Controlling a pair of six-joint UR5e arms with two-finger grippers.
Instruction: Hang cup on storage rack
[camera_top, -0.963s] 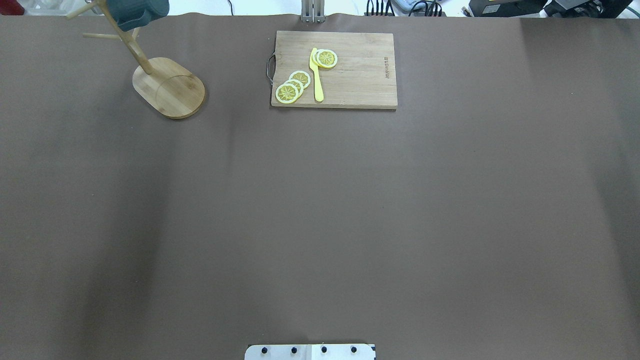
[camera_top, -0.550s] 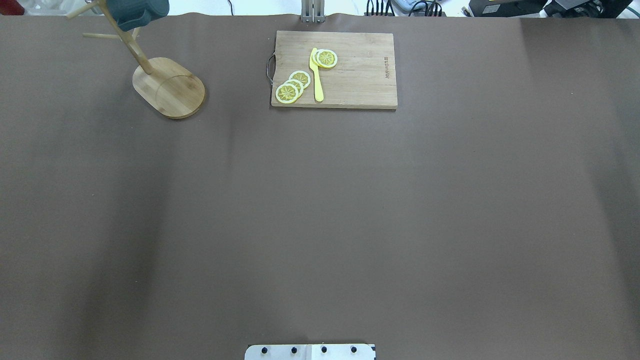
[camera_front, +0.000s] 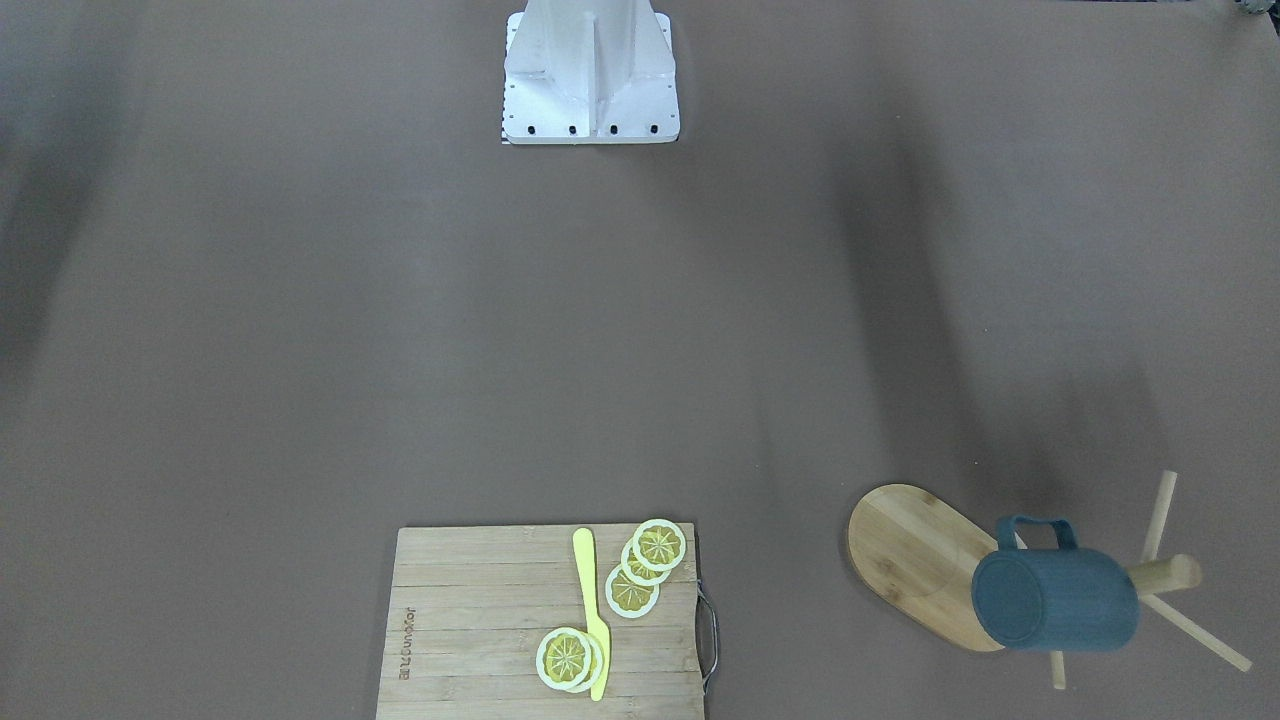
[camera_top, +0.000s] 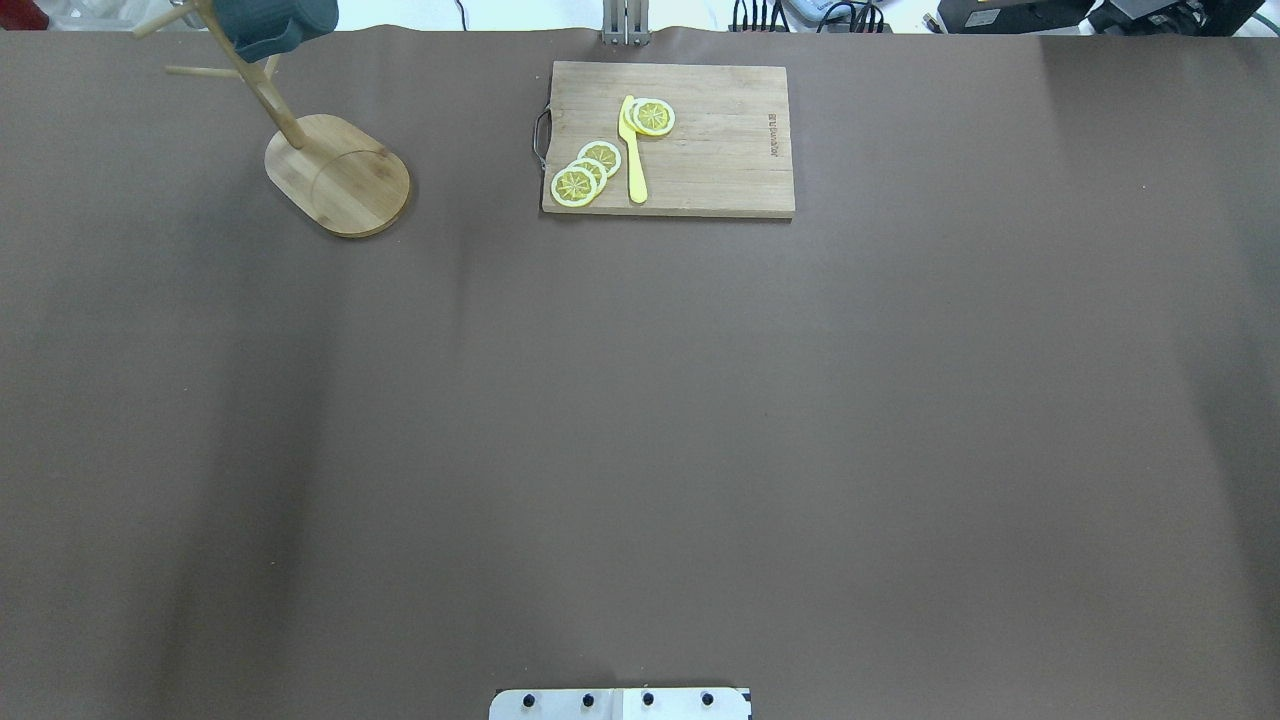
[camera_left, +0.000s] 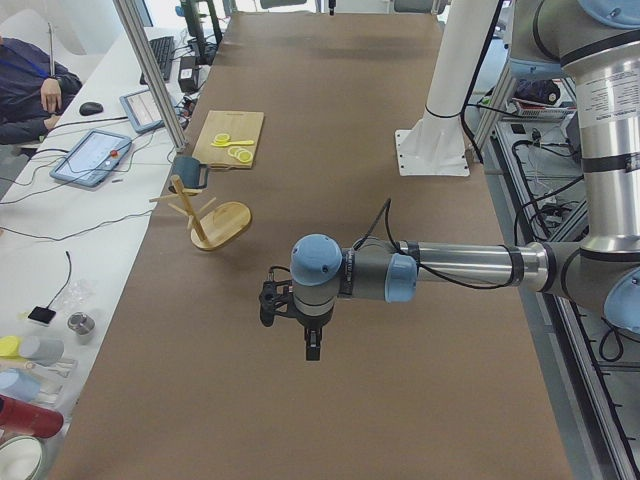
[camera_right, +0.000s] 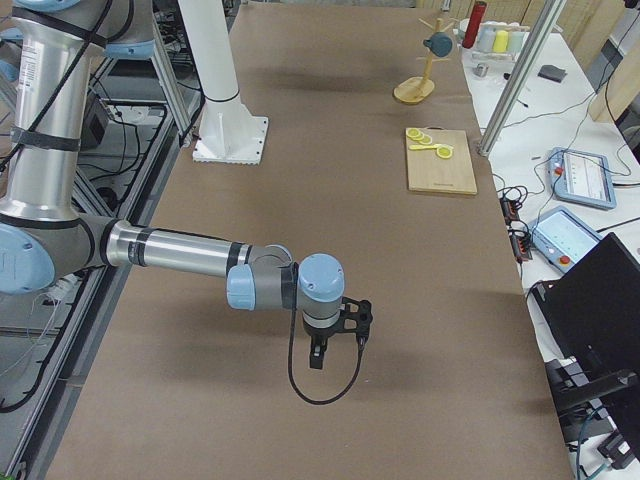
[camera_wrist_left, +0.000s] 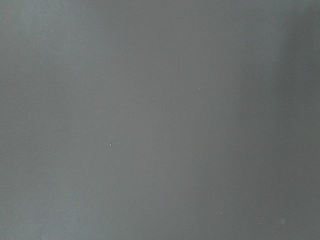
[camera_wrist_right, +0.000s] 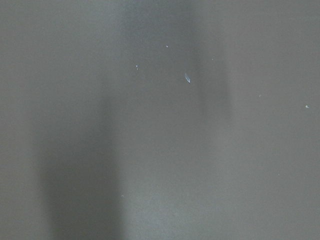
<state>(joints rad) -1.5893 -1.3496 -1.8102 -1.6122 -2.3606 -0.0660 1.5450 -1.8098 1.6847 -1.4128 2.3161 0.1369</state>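
The cup (camera_front: 1055, 600) hangs tipped sideways on the rack (camera_front: 900, 545), at the far left corner of the tabletop (camera_front: 640, 350). Both arms hover well apart from it. Whether the left fingers (camera_left: 311, 346) or right fingers (camera_right: 317, 356) are clenched, I cannot tell.
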